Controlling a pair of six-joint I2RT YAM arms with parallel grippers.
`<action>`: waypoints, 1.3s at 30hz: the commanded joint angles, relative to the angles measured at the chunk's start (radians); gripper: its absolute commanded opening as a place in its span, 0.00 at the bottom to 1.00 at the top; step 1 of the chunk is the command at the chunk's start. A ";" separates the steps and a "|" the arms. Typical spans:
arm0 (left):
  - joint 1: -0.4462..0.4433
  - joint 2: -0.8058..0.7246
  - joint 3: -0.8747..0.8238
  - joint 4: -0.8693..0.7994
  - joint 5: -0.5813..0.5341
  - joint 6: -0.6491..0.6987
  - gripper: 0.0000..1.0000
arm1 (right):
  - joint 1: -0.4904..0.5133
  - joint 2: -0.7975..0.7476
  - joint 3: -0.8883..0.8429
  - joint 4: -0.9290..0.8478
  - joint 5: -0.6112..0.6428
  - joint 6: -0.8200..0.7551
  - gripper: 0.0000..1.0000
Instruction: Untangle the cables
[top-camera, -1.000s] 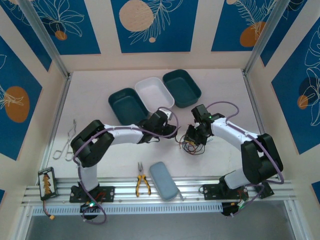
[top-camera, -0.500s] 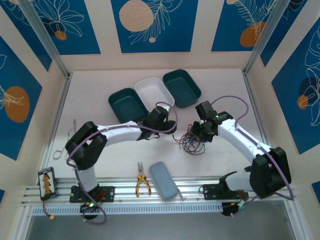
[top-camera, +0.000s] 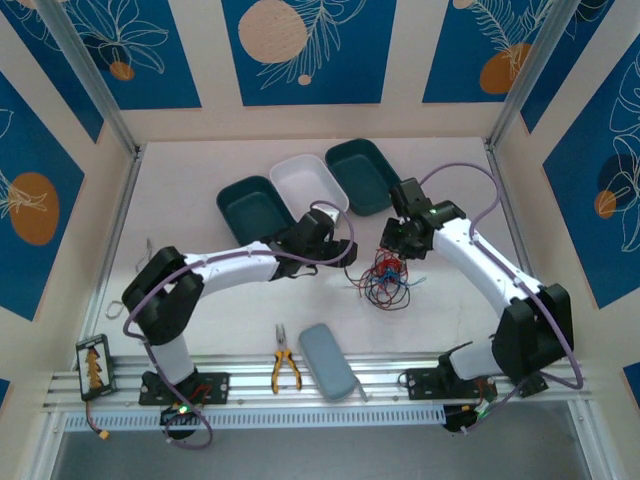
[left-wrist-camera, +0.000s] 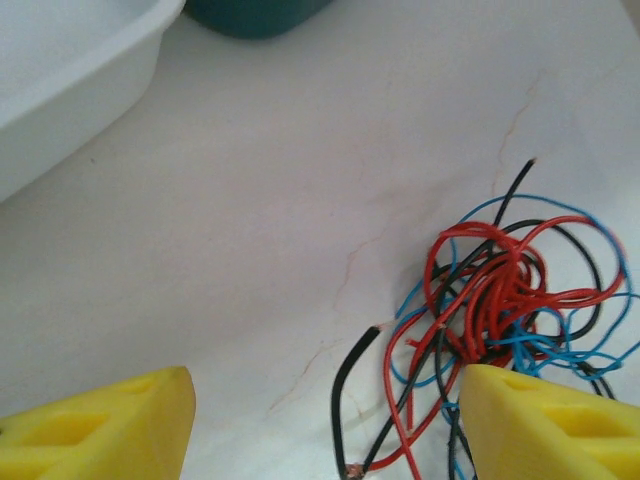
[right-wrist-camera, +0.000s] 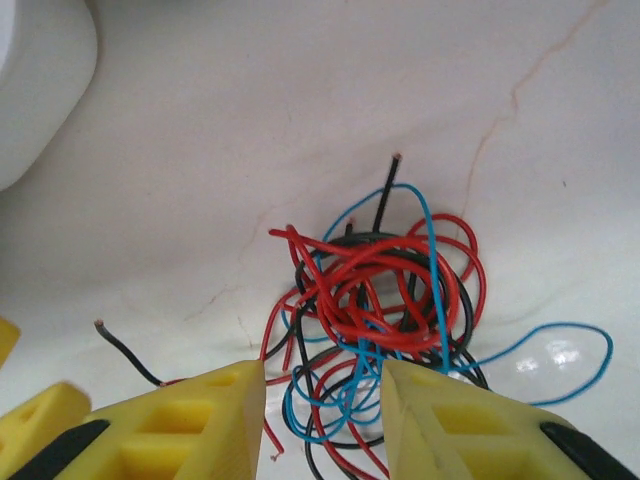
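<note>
The cables (top-camera: 386, 281) are a knot of thin red, blue and black wires lying on the white table right of centre. My left gripper (top-camera: 347, 254) sits just left of the knot and is open wide. In the left wrist view its yellow fingers (left-wrist-camera: 110, 425) straddle a loose black wire end (left-wrist-camera: 352, 370), and the tangle (left-wrist-camera: 500, 295) lies by the right finger. My right gripper (top-camera: 391, 249) hovers at the far side of the knot. Its fingers (right-wrist-camera: 180, 420) stand apart over the wires (right-wrist-camera: 375, 290) with blue loops showing in the gap, gripping nothing.
Three trays stand at the back: dark teal (top-camera: 250, 208), white (top-camera: 310, 184) and teal (top-camera: 364, 175). The white tray's rim (left-wrist-camera: 70, 90) is close to my left gripper. Yellow-handled pliers (top-camera: 285, 370) and a grey-blue case (top-camera: 327, 361) lie near the front rail.
My left gripper has opened wider. My right gripper has drawn back toward the trays and opened a little, leaving the knot spread on the table in front of it.
</note>
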 joint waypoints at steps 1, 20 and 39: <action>-0.009 -0.012 0.000 0.000 0.029 0.030 0.65 | 0.005 0.069 0.061 -0.019 -0.008 -0.064 0.35; -0.006 0.134 0.061 -0.023 0.098 0.013 0.28 | -0.022 0.288 0.137 -0.044 -0.112 -0.155 0.31; -0.003 0.127 0.061 -0.052 0.063 0.014 0.00 | -0.015 0.339 0.134 -0.042 -0.128 -0.163 0.12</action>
